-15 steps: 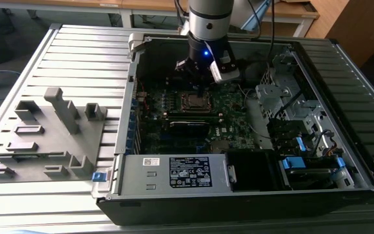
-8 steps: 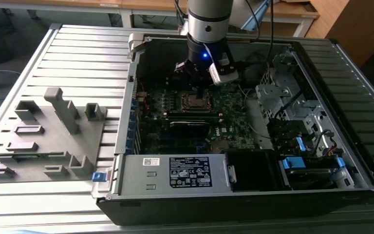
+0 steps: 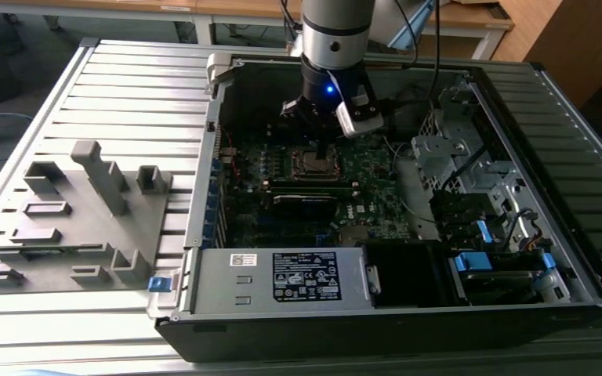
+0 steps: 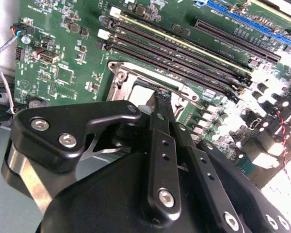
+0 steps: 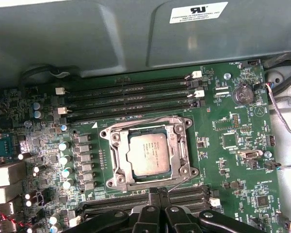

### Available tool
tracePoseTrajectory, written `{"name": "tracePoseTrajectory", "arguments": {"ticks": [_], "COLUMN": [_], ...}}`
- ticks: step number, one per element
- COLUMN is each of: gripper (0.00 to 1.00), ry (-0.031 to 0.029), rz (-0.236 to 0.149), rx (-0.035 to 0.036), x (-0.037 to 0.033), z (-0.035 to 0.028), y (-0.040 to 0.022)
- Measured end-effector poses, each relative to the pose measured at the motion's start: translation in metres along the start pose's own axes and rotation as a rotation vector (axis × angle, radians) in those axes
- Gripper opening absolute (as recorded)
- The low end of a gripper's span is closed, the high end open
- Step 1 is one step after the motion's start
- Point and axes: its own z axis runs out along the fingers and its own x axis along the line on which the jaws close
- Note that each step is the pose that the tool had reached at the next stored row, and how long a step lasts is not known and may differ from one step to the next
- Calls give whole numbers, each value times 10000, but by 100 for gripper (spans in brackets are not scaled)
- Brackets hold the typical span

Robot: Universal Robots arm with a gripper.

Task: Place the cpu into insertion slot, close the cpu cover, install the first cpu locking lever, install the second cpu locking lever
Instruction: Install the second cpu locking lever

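The cpu (image 5: 148, 154), a dull silver square, lies flat in the insertion slot (image 3: 315, 161) on the green motherboard. Over its edges lies the cpu cover (image 5: 117, 162), a silvery frame with the chip showing through its cut-out. One thin wire lever (image 5: 140, 124) runs along one side of the socket. Another wire lever (image 5: 181, 181) stands slightly out from the socket corner nearest my fingertips. My gripper (image 5: 158, 193) hangs just above that edge of the socket with its black fingers together. In the second wrist view the gripper (image 4: 161, 99) is shut, its tips at the cover's (image 4: 117, 82) rim.
Long black memory slots (image 5: 131, 97) flank the socket on two sides. A labelled power supply box (image 3: 306, 276) fills the case's near side, and a drive cage with cables (image 3: 458, 157) stands at the exterior view's right. A grey fixture (image 3: 81, 219) lies outside the case.
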Motion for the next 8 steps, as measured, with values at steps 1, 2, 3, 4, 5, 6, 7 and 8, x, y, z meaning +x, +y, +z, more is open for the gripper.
{"name": "tracePoseTrajectory", "arguments": {"ticks": [1, 2, 3, 4, 5, 6, 7, 8], "gripper": [11, 11, 11, 11, 11, 11, 11, 11], "ry": [0, -1, -1, 0, -1, -1, 0, -1], "rz": [0, 0, 1, 0, 0, 0, 0, 0], "rx": [-1, -3, -2, 0, -2, -1, -1, -2], "x": [0, 0, -1, -3, -4, -6, -7, -7], "z": [0, 1, 1, 0, 0, 0, 0, 0], "y": [-1, -6, -12, -21, -30, -40, -49, -55]}}
